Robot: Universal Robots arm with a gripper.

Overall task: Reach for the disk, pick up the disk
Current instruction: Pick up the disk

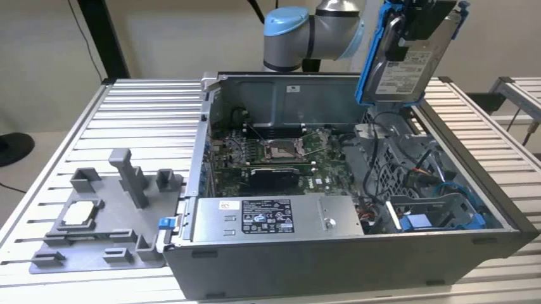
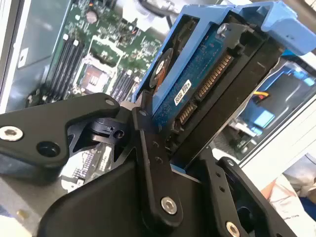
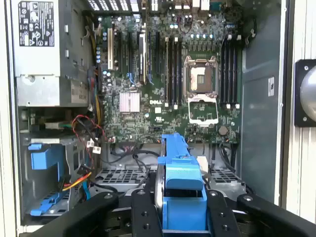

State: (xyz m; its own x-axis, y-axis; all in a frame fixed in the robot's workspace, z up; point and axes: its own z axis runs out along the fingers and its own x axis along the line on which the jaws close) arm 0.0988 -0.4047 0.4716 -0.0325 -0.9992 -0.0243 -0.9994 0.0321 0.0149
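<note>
The gripper is clamped on the disk, held upright above the open computer case; I'd keep that squeeze even on both flat faces.

- The rectangular silver metal hard drive with a white barcode label and blue plastic side rails hangs raised above the open case, well clear of it.
- It stands nearly upright, label toward the exterior view.
- In the second wrist view its blue circuit board and connector edge show (black pincer fingers clamp both faces).
</note>
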